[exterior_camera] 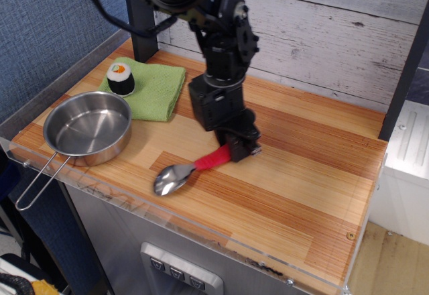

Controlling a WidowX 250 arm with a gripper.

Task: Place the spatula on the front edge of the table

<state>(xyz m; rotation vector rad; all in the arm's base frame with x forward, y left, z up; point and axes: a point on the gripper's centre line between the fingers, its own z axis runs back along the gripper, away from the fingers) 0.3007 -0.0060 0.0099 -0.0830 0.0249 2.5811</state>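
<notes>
Single view, looking down across the table from its front right corner.

Item one: the table (295, 194), striped light and reddish-brown planks with a clear acrylic rim, on a grey metal base. A white plank wall stands behind it and a blue textured panel to the left.

Item two: the spatula (191, 169). We record a shiny silver bowl and a red ribbed handle. It lies slantwise, the bowl low and towards the front edge, close to the rim but not touching it as far as we can tell. The handle runs up and to the right into the claw. Whether the bowl rests on the wood or hangs just above it we cannot tell; a reflection or shadow sits directly beneath it.

Item three: the gripper (236, 149), black, at the end of a dark jointed arm that comes down from the upper left. We find its fingers closed upon the far end of the red handle, clamped on it.

Item four: a round steel pan (88, 128) with a wire handle, at the left front corner, the wire reaching out past the rim. It stands well apart from the spatula.

Item five: a green cloth (152, 88), folded, at the back left, just behind the pan.

Item six: a sushi roll piece (120, 78), dark outside with a white and orange centre, upright on the cloth's left part.
</notes>
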